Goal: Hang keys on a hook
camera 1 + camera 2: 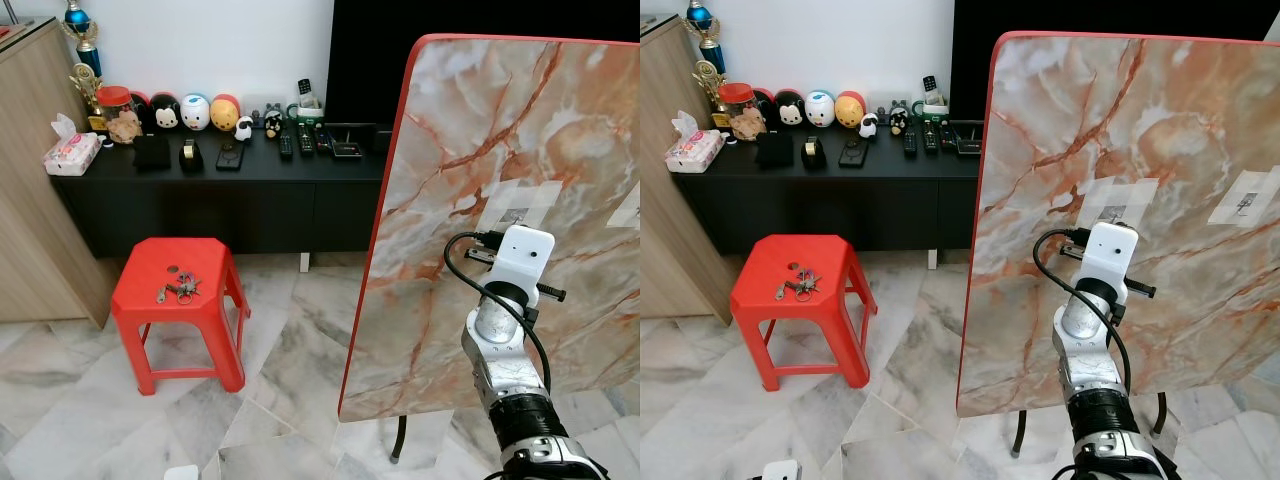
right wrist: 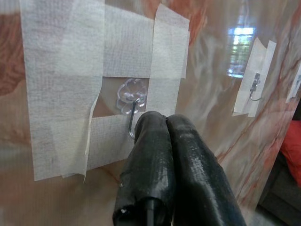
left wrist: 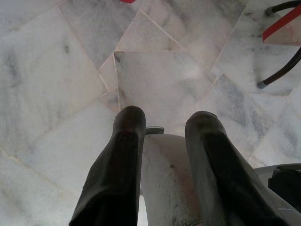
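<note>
The right gripper (image 2: 164, 123) was held clenched, empty, at the hook (image 2: 131, 113); the keys (image 1: 178, 290) were left on the stool (image 1: 140, 285).

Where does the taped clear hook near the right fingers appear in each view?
Left eye view: hook on the taped patch, just above the right wrist's white camera.
Right eye view: hook on the same patch, mid-board.
Right wrist view: hook at centre, just beyond the shut right fingers.
Left wrist view: marble floor beyond the left fingers.
Shared landmark: the red-edged marble board.
</note>
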Controlling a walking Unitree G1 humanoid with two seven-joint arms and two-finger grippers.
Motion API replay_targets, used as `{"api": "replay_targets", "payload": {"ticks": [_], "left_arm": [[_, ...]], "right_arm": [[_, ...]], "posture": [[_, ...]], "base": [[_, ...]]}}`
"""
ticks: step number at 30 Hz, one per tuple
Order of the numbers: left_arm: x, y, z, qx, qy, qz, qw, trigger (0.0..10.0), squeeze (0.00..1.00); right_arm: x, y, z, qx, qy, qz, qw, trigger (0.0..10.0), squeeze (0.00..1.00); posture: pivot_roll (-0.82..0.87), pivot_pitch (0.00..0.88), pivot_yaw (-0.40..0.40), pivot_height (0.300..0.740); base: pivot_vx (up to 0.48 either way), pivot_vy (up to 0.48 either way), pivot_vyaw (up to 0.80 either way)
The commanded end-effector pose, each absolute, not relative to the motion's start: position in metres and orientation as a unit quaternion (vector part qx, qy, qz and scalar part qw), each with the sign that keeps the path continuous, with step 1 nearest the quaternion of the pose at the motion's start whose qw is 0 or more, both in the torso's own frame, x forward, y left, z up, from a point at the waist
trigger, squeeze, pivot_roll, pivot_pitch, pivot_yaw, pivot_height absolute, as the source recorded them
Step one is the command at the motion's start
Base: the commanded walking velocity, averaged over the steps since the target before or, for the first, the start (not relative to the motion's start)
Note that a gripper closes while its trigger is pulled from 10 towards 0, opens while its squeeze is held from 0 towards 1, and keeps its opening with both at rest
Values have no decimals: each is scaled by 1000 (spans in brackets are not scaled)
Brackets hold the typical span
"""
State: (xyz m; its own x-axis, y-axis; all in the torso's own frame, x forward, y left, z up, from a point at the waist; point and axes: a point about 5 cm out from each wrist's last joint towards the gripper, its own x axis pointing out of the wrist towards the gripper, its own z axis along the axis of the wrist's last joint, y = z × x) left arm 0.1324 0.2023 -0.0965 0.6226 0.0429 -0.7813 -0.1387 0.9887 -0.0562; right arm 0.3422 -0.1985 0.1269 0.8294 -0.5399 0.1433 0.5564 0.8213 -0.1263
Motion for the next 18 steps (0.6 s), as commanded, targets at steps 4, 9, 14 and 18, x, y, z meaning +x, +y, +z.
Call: {"api": "replay_targets", "payload": {"ticks": [4,9,14,18], "left_arm": [[114,193,-105,-70,465,40,882,10000,0],[114,193,-105,-70,464,41,882,10000,0],[114,193,-105,-70,464,42,882,10000,0],[114,193,-105,-70,464,43,882,10000,0]], "right_arm": [[346,-202,132,-98,-51,-285,952,10000,0],[348,-200,132,-102,-51,-276,954,10000,0],[348,-197,133,-117,-54,-268,955,10000,0],[348,-195,131,-122,-51,-264,955,10000,0]], "posture": [[81,0,-96,740],[81,0,-95,740],[82,0,-96,740],[82,0,-96,740]], "base": [[0,0,0],[0,0,0],[0,0,0],[0,0,0]]}}
